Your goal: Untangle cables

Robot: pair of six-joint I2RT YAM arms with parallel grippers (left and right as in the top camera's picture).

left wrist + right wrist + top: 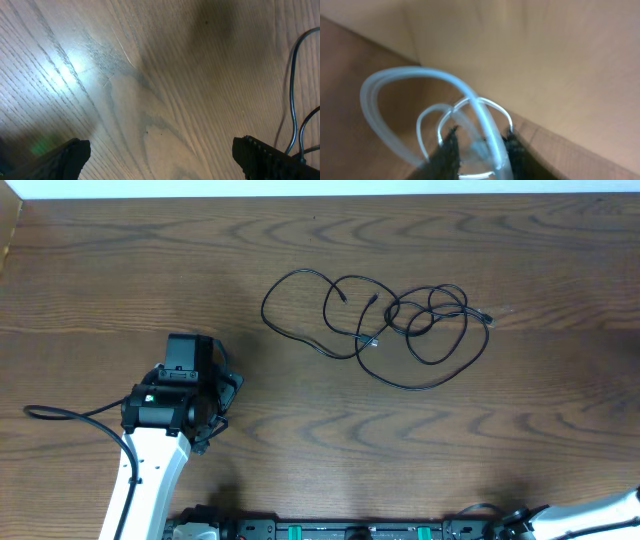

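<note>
Thin black cables [400, 320] lie in a loose tangle of loops on the wooden table [100, 260], right of centre, with small plug ends among them. My left gripper [220, 410] stands to their left over bare wood. In the left wrist view, the left gripper [160, 155] is wide open with nothing between its fingers, and a black cable [292, 100] shows at the right edge. A white cable [410, 73] loops in blurred coils around and between the fingers of my right gripper [480, 145]. Those fingers stand apart, wider than the cord.
Only a piece of the right arm [600, 515] shows at the bottom right corner of the overhead view. A thicker black wire [60, 415] trails left from the left arm. The arms' base rail [350, 530] runs along the front edge.
</note>
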